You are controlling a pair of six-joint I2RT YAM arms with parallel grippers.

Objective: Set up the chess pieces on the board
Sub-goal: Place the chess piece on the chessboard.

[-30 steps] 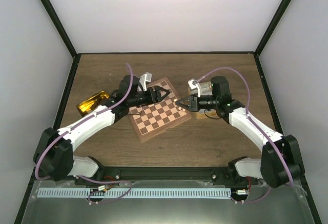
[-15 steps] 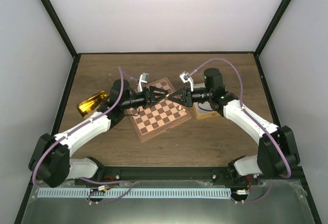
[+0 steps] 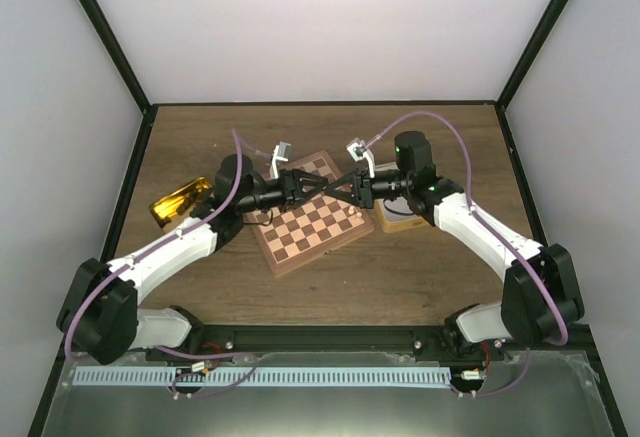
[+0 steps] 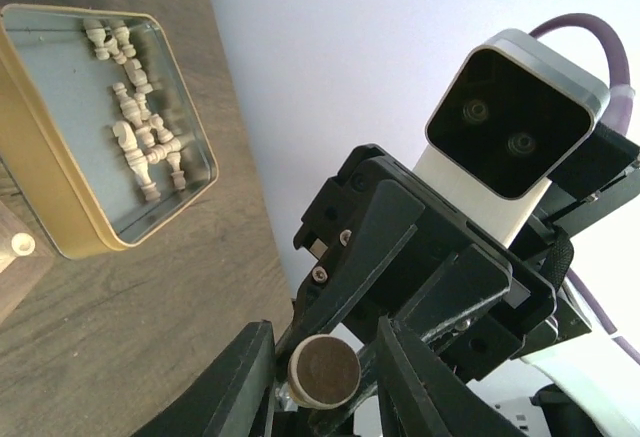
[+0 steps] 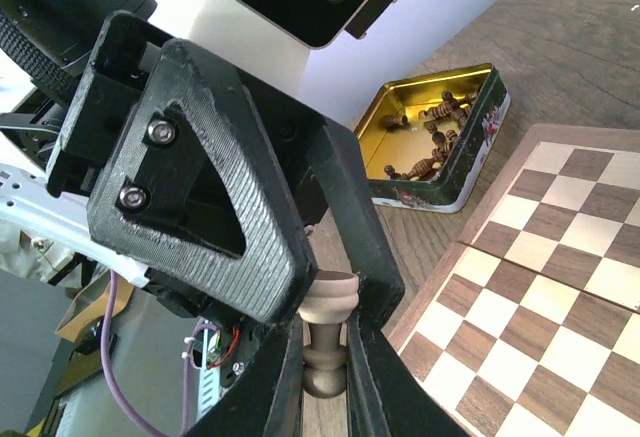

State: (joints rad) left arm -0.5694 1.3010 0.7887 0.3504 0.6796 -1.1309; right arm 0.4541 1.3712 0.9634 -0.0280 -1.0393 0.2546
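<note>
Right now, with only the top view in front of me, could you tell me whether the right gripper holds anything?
Observer: Yes, the right gripper pinches a pale chess piece, as its wrist camera shows.
Operator: And the other arm?
Observer: The left gripper flanks that piece's round base. I cannot confirm a firm grip.
Operator: Thank you. Where could I fetch more?
Observer: The right-hand tin holds loose pale pieces.

You are in a robotics lab test cell: white panels (image 3: 330, 27) fill the top and sides of the frame, joined by black struts (image 3: 100, 42). At the bottom edge a black rail (image 3: 330, 338) (slotted cable duct (image 3: 300, 376) below it) anchors two robot arms (image 3: 175, 247) to the table (image 3: 420, 287).
</note>
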